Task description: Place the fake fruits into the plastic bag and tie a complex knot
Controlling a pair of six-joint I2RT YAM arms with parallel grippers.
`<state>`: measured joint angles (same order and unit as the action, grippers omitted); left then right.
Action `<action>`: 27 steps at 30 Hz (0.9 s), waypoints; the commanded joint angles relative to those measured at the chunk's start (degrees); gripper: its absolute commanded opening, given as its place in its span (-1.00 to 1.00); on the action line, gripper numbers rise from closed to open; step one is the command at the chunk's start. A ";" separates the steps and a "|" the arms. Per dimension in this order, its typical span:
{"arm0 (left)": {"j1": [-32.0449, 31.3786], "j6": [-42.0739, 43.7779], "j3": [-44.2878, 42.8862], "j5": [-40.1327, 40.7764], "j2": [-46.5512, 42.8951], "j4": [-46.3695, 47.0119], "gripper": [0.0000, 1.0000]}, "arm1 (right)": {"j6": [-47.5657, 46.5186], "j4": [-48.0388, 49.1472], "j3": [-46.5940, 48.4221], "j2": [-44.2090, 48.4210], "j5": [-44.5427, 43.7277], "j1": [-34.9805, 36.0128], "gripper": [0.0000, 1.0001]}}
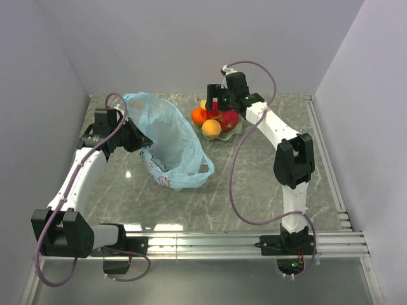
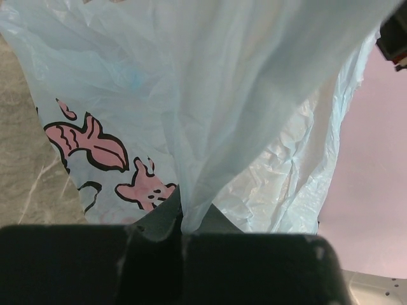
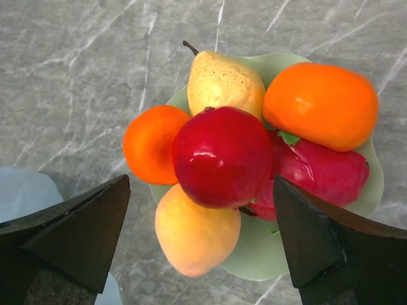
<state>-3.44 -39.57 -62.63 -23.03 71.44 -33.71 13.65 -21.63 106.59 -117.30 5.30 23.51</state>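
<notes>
Fruits [image 3: 318,105] sit heaped on the plate [image 3: 254,257] directly under my right claw [image 3: 200,184], spread wide and empty. Hard, glossy, light, likely slippery: I'd pinch the top red apple [image 3: 222,155] across its middle. The left wrist and top external views show my left claw [image 2: 181,235] clamped on thin film of the bag [image 2: 222,95].
</notes>
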 commanded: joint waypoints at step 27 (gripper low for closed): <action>0.19 4.86 -3.02 1.15 -0.42 -0.39 -0.99 | 1.21 -0.53 1.70 5.66 4.09 0.66 0.11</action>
<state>-3.44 -35.57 -63.55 -21.56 71.96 -34.65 15.59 -23.20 108.16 -121.67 6.37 23.81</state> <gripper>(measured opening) 0.014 0.813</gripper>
